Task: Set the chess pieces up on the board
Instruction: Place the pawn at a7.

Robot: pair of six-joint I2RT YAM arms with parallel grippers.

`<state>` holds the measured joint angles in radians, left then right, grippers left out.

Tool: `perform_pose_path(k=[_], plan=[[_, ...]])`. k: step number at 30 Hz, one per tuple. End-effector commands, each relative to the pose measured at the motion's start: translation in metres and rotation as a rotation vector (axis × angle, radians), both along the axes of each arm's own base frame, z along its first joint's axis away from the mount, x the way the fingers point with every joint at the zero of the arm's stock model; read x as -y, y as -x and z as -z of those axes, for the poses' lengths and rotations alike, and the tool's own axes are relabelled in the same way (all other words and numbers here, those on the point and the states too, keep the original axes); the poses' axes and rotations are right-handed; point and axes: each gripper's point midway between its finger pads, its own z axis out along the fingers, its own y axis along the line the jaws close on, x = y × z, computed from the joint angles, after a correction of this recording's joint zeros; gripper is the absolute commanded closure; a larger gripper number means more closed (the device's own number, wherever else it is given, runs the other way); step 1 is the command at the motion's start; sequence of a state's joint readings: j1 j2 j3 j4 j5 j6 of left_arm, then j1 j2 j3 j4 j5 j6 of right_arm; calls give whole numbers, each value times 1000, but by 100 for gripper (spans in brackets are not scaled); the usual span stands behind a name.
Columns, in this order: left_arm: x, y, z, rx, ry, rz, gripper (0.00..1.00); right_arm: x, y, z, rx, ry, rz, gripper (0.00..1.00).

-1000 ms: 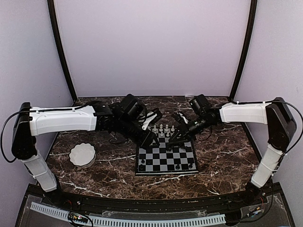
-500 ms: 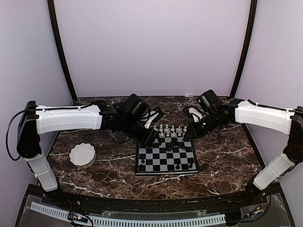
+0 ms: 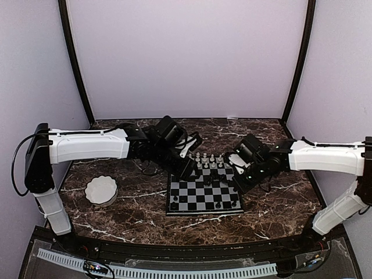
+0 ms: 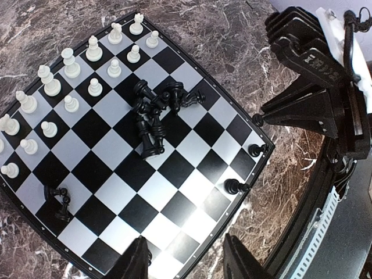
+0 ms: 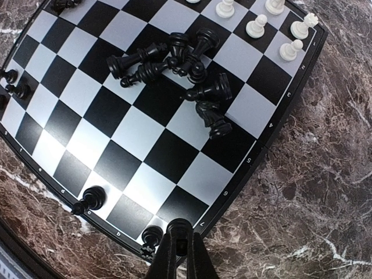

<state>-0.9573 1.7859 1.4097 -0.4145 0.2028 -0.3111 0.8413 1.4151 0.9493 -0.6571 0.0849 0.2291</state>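
Observation:
The board (image 3: 203, 196) lies at the table's middle. White chess pieces (image 4: 70, 87) stand in two rows along its far edge. A heap of black pieces (image 4: 156, 113) lies toppled near the centre, and a few black ones (image 4: 235, 186) stand on the near rows. My left gripper (image 4: 185, 243) hangs open over the board's near side with nothing between its fingers. My right gripper (image 5: 181, 247) is shut on a black piece (image 5: 181, 226) just above the square next to the board's corner one, beside a standing black piece (image 5: 151, 235).
A white scalloped bowl (image 3: 101, 190) stands on the marble to the left of the board. The right arm (image 4: 317, 87) reaches in close beside the board's right edge. Black frame posts (image 3: 75, 64) rise at both back corners.
My right arm has swung from the heap at mid-board back and down to the board's right near corner, gripper shut throughout. The left arm has barely shifted.

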Motion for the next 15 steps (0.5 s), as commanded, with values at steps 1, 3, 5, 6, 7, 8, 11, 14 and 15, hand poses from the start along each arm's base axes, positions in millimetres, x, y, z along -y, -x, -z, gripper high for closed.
perform_pose_path(k=[1,3,5,6,7,8,11,14,15], plan=[[3,-1,-13,-6,23,-7,54,4,-6,2,58,29,12,100],[3,-1,-14,-8,25,-10,54,5,-5,6,54,45,18,100],[3,-2,-14,-9,25,-13,54,6,-4,9,52,49,21,100],[3,-2,-14,-9,25,-16,54,5,-3,11,50,45,19,100],[3,-2,-14,-8,25,-16,54,5,-2,13,46,40,19,100],[3,-2,-14,-9,25,-18,54,4,-1,14,44,31,21,100],[2,-2,-14,-9,23,-20,54,0,1,19,30,18,11,100],[2,-3,-13,-9,18,-22,54,-2,3,24,13,21,6,100],[1,-3,-13,-9,17,-22,54,-2,4,25,9,23,6,100]])
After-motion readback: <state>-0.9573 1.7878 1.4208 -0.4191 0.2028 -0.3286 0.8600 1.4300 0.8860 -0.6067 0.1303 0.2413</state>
